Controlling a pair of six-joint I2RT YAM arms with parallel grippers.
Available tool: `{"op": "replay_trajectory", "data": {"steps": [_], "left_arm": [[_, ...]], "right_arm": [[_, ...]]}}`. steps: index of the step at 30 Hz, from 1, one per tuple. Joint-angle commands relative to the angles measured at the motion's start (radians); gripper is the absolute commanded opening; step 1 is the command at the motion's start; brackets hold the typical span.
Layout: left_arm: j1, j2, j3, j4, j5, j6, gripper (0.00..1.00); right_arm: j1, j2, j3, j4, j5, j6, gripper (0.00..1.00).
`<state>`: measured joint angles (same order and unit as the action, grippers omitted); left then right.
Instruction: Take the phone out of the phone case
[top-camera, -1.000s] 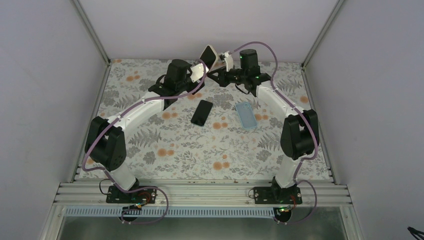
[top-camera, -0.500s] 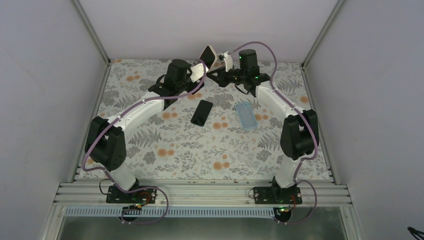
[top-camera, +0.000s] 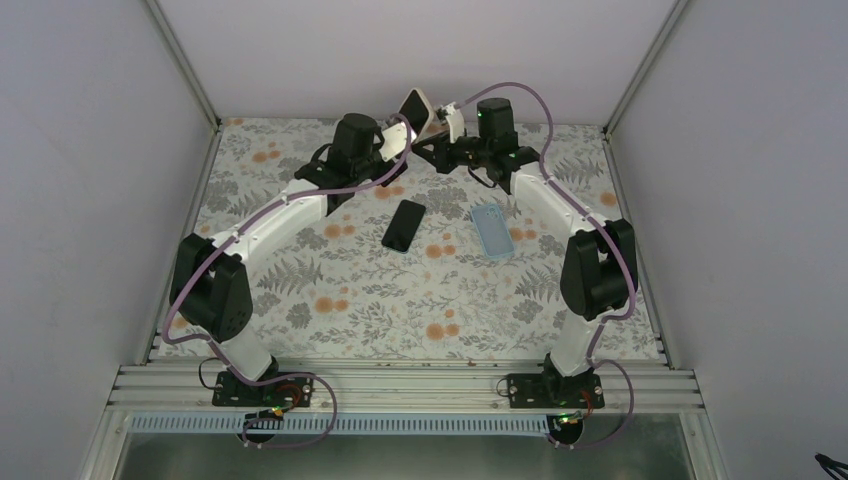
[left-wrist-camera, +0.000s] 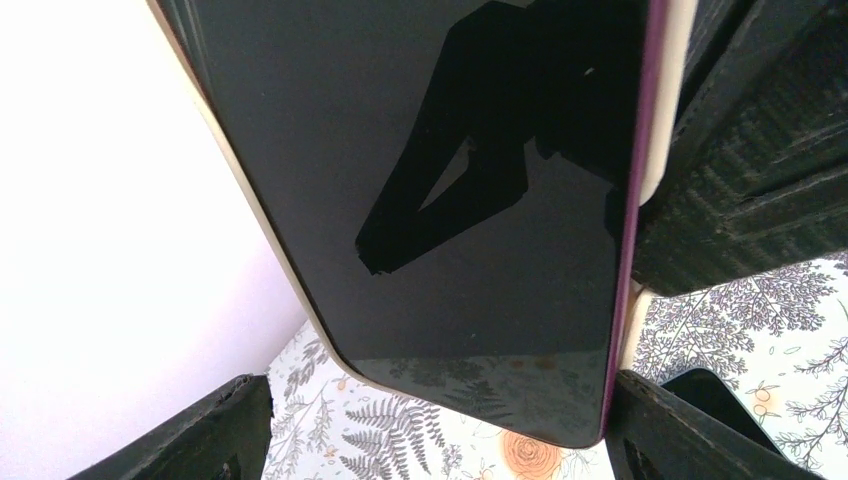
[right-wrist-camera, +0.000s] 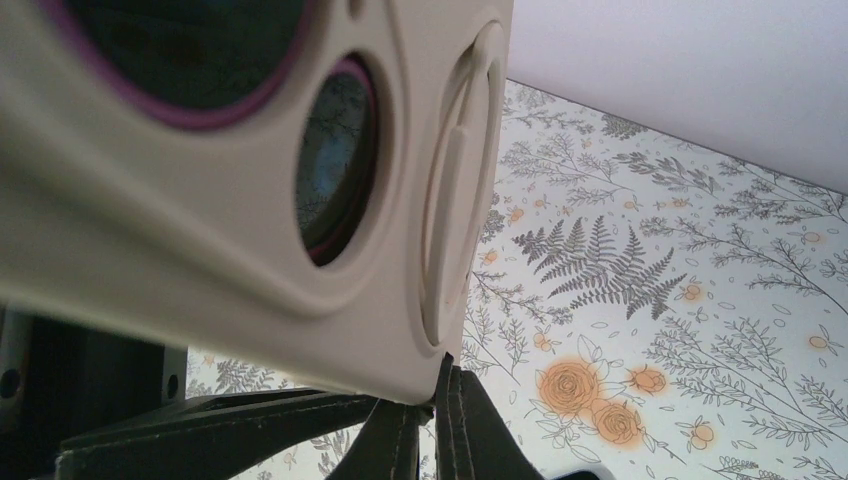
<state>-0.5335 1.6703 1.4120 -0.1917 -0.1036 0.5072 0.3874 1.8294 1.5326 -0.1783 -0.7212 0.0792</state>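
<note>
A cream phone case (top-camera: 415, 108) with the phone inside is held up off the table at the back centre. My right gripper (top-camera: 431, 131) is shut on its lower edge; the right wrist view shows the case's back (right-wrist-camera: 200, 230), the purple phone (right-wrist-camera: 335, 160) through a camera cutout, and my right gripper (right-wrist-camera: 430, 420) pinching the rim. My left gripper (top-camera: 398, 143) is open on the screen side. In the left wrist view the dark screen (left-wrist-camera: 480, 200) fills the frame with the cream rim (left-wrist-camera: 670, 100) beside it. My left gripper (left-wrist-camera: 430, 420) straddles the phone's end, with a gap at the left finger.
A black phone (top-camera: 404, 224) lies flat on the floral table mid-centre, and a light blue case (top-camera: 492, 231) lies to its right. Grey walls enclose the back and both sides. The black phone's corner (left-wrist-camera: 715, 395) shows under the left wrist.
My left gripper has edged slightly toward the held case. The right arm and the case have barely moved.
</note>
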Motion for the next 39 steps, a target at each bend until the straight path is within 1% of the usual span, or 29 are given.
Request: {"op": "replay_trajectory", "data": {"steps": [1, 5, 13, 19, 29, 33, 39], "left_arm": [[0.036, -0.09, 0.104, 0.202, -0.112, -0.033, 0.81], [0.039, -0.091, 0.121, 0.193, -0.116, -0.034, 0.81], [0.052, -0.085, 0.116, 0.227, -0.145, -0.012, 0.82], [0.059, -0.074, 0.078, 0.303, -0.193, 0.036, 0.8], [0.06, -0.048, 0.036, 0.387, -0.213, 0.042, 0.76], [0.051, -0.043, 0.03, 0.378, -0.168, 0.023, 0.76], [0.051, -0.04, 0.036, 0.307, -0.053, -0.047, 0.76]], "right_arm": [[0.008, 0.018, -0.038, -0.165, 0.027, -0.043, 0.04], [0.008, 0.022, -0.052, -0.158, 0.026, -0.042, 0.04], [0.007, 0.026, -0.057, -0.156, 0.016, -0.038, 0.04], [0.007, 0.027, -0.059, -0.154, -0.003, -0.031, 0.04], [0.011, 0.028, -0.059, -0.154, -0.018, -0.025, 0.04], [0.013, 0.038, -0.05, -0.156, -0.021, -0.025, 0.04], [0.012, 0.01, -0.072, -0.144, -0.02, -0.014, 0.04]]}}
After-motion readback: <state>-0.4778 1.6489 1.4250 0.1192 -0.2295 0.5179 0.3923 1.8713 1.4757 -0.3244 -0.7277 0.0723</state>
